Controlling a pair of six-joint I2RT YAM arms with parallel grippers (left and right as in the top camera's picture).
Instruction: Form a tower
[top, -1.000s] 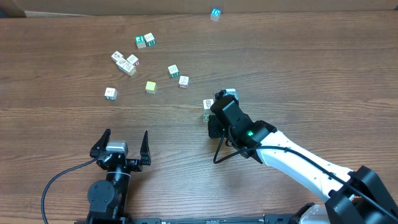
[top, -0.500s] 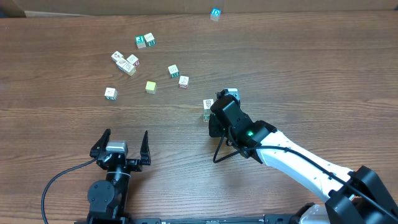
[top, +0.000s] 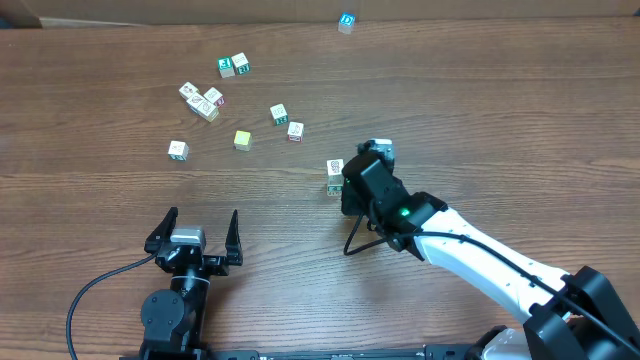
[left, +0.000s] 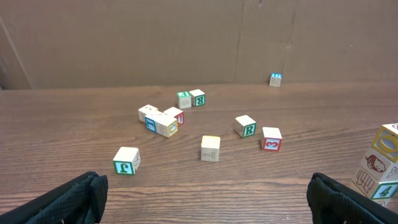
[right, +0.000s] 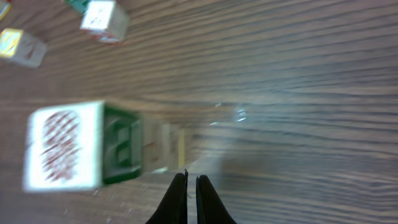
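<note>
The tower (top: 334, 174) stands near the table's middle, a slim upright stack of picture cubes with a white marked cube on top. In the left wrist view the tower (left: 378, 165) shows at the far right edge, a green-marked cube low in it. From the right wrist view the tower (right: 87, 146) is blurred, seen from above, just left of my right gripper (right: 191, 179). That gripper is shut and holds nothing, close beside the stack without touching it. My left gripper (top: 200, 228) is open and empty near the front edge, far from the tower.
Several loose cubes lie scattered at the back left, among them a yellow-faced cube (top: 242, 139), a green R cube (top: 279, 114) and a red-marked cube (top: 295, 130). A blue cube (top: 346, 22) sits alone at the far edge. The right arm (top: 470, 255) crosses the front right.
My right gripper has shifted slightly to the right, away from the tower, staying shut. The tower and the left arm have not moved.
</note>
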